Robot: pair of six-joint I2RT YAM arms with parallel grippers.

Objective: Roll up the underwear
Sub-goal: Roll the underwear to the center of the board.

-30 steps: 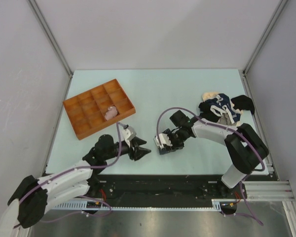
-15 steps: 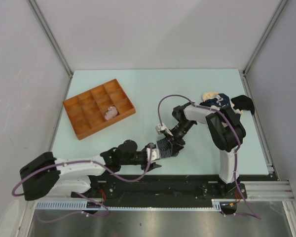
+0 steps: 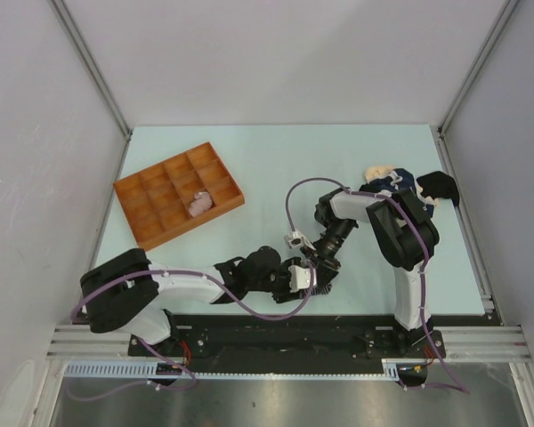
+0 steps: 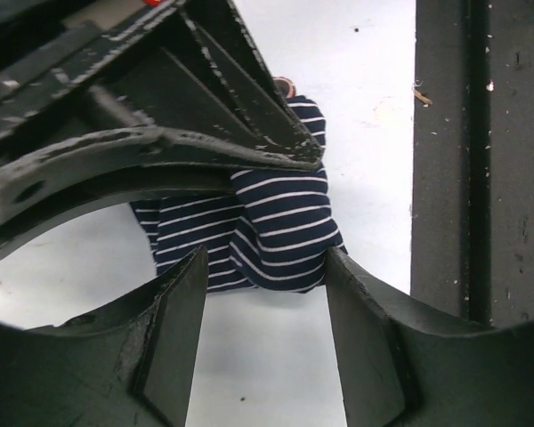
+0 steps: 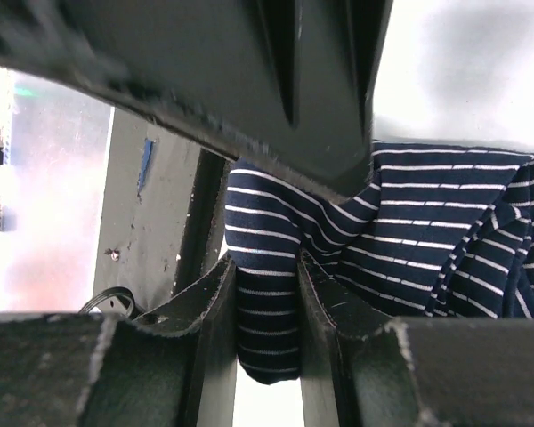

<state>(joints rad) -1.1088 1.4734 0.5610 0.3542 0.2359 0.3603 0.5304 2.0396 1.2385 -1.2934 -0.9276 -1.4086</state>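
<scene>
The navy white-striped underwear [image 4: 271, 231] lies bunched near the table's front edge, mostly hidden under the grippers in the top view [image 3: 310, 277]. My right gripper [image 5: 267, 311] is shut on a fold of it [image 5: 269, 329]. My left gripper [image 4: 265, 294] is open, its jaws on either side of the cloth's near end, apart from it. In the top view the left gripper [image 3: 304, 278] and right gripper [image 3: 319, 264] meet over the garment. A pink garment [image 3: 198, 203] sits in one compartment of the orange tray [image 3: 135, 196]. Several other garments [image 3: 400, 189] are piled at the far right.
The table's dark front rail [image 4: 481, 160] runs just beside the striped cloth. The right arm's purple cable [image 3: 292, 200] loops above the grippers. Metal frame posts stand at both sides.
My left arm has swung right along the front edge until its open gripper reached the striped garment. My right gripper has moved slightly nearer with the cloth and stays shut on it.
</scene>
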